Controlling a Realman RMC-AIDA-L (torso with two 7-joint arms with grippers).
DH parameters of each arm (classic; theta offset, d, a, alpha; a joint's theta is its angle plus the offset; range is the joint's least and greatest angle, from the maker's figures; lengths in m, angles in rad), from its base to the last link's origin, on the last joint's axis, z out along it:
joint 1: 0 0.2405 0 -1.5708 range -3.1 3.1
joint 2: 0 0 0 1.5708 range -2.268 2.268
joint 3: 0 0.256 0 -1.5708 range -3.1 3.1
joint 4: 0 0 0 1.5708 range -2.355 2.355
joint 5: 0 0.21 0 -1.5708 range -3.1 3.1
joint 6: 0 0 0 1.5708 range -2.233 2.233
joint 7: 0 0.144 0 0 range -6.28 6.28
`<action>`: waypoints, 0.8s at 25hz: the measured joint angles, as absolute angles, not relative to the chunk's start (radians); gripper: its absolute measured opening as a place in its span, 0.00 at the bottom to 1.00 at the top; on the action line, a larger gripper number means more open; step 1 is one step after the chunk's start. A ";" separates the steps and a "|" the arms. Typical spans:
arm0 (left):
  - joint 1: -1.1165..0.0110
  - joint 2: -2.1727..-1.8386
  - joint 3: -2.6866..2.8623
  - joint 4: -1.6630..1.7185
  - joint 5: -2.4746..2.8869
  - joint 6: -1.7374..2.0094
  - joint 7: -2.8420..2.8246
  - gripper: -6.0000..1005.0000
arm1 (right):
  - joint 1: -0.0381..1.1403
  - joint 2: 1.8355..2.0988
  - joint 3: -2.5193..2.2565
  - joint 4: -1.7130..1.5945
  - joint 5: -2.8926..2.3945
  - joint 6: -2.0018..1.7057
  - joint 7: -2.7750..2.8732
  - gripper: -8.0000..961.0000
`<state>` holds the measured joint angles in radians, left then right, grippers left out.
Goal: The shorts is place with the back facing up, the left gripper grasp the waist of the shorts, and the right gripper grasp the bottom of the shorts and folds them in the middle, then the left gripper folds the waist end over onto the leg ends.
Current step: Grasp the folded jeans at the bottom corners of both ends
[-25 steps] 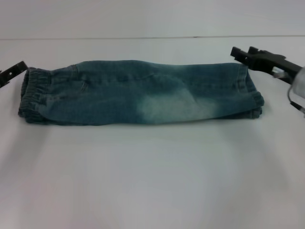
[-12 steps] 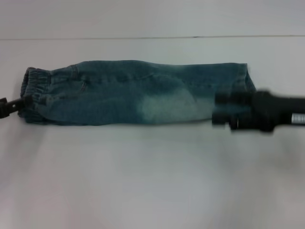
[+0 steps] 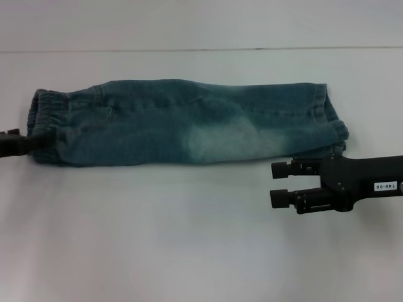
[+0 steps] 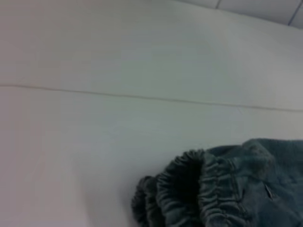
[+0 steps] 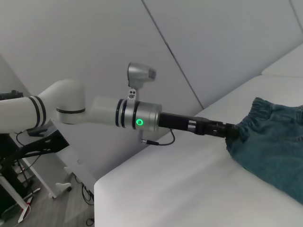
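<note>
Robot lab: white table (image 3: pixel 189 239), bare panelled walls (image 5: pixel 94 42).

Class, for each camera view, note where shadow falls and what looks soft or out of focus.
Head view: faint shadow under the faded blue-green denim shorts on the white table. Left wrist view: ruffled waist close and soft. Right wrist view: left gripper at the waist, evenly lit.

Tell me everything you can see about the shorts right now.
The shorts are faded blue-green denim with a pale washed patch, folded lengthwise into a narrow strip lying flat on the white table. The ruffled elastic waist points to the robot's left, where the left gripper touches it. The right gripper hovers open beside the leg hems.
</note>
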<state>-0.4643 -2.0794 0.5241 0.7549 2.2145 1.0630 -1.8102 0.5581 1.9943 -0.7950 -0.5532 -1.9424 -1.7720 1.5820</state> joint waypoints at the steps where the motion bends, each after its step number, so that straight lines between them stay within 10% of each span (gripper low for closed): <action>1: -0.471 -2.081 0.530 0.752 2.222 1.061 -1.811 0.94 | 0.558 1.995 -0.795 -0.553 -1.943 -1.771 1.582 0.89; 20: -0.476 -2.088 0.563 0.766 2.240 1.052 -1.811 0.86 | 0.558 2.006 -0.797 -0.550 -1.945 -1.733 1.583 0.89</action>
